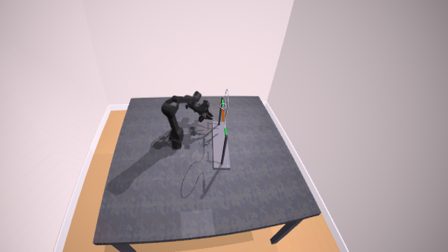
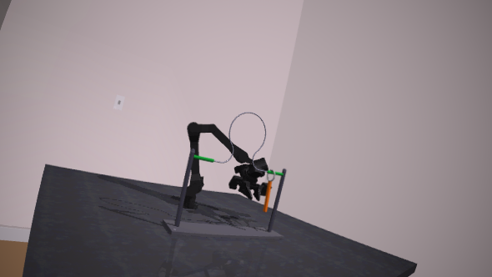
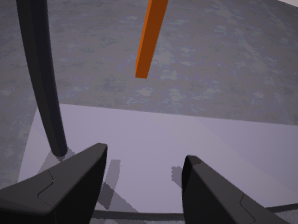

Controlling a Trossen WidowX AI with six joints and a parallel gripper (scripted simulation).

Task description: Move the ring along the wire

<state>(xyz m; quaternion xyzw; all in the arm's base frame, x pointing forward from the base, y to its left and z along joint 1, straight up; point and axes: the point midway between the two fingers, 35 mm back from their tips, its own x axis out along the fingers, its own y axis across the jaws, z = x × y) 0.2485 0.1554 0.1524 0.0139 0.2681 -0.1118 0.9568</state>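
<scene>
The air between the open pincer (image 1: 211, 117) (image 2: 255, 198) (image 3: 146, 152) and the hanging orange handle (image 1: 223, 114) (image 2: 268, 196) (image 3: 151, 42) is unobstructed; a dark post (image 1: 219, 112) (image 2: 278, 200) (image 3: 44, 80) stands close beside the handle, limiting room on that side; the thin grey wire (image 2: 265, 133) loops overhead, while the base plate (image 1: 220, 152) (image 2: 221, 229) (image 3: 145, 130) bars the way below.

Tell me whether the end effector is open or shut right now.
Open: the end effector shows a gap between its fingers in the wrist view, and the orange handle hangs beyond them.
</scene>
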